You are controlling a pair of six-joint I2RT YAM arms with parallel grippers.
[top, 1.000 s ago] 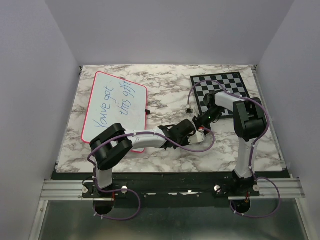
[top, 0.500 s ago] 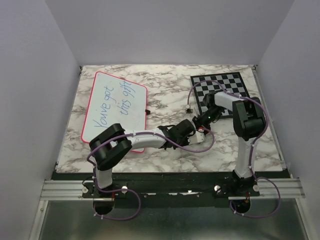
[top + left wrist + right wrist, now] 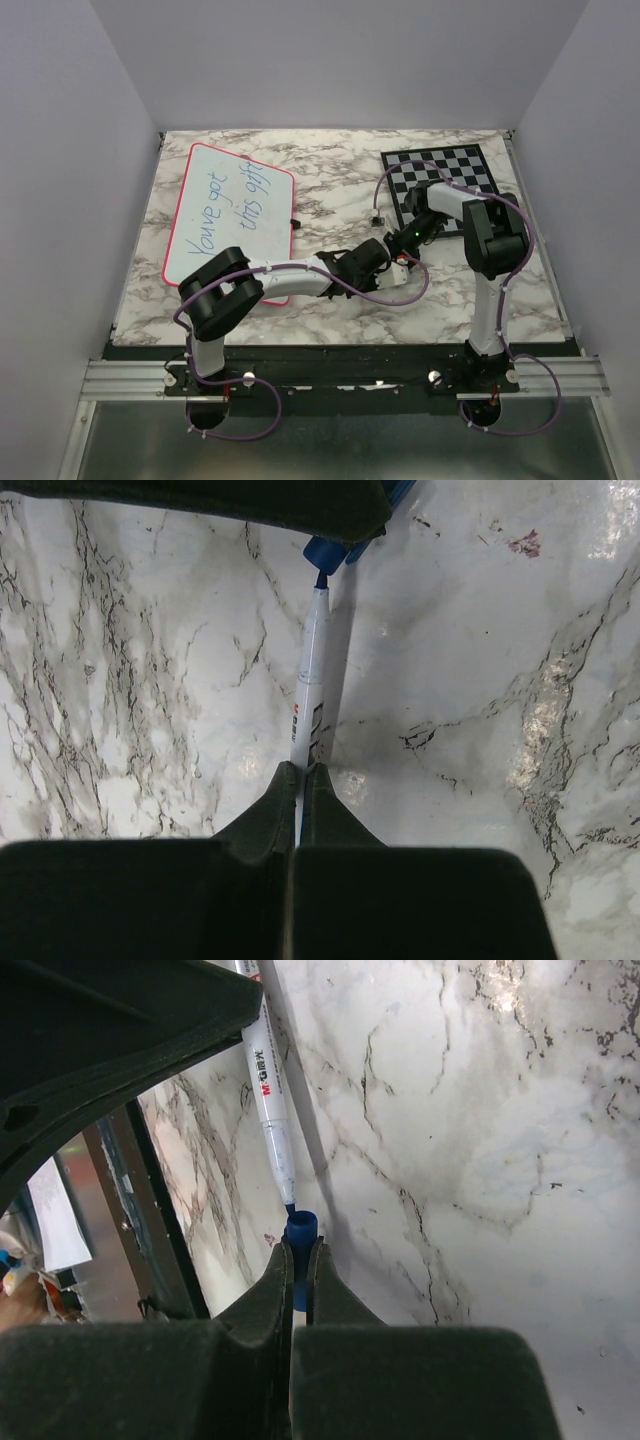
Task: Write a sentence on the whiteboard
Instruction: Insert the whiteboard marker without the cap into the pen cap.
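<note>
Pinched the white marker (image 3: 312, 680) in the closed left gripper (image 3: 301, 770); gripped its blue cap (image 3: 301, 1228) in the closed right gripper (image 3: 300, 1250), tip at cap mouth. Saw the whiteboard (image 3: 218, 165) flat at the far left of the marble table (image 3: 330, 200), the sentence (image 3: 225, 215) on it.

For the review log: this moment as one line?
phase: capping | left pincer: shut on marker | right pincer: shut on cap | tip at cap mouth, unseated | sentence on whiteboard

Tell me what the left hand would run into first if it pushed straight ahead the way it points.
The marker gripped in the left hand leads: its tip would meet the blue cap pinched in the right hand, ahead. The gap looks tiny, though depth is unclear.
</note>
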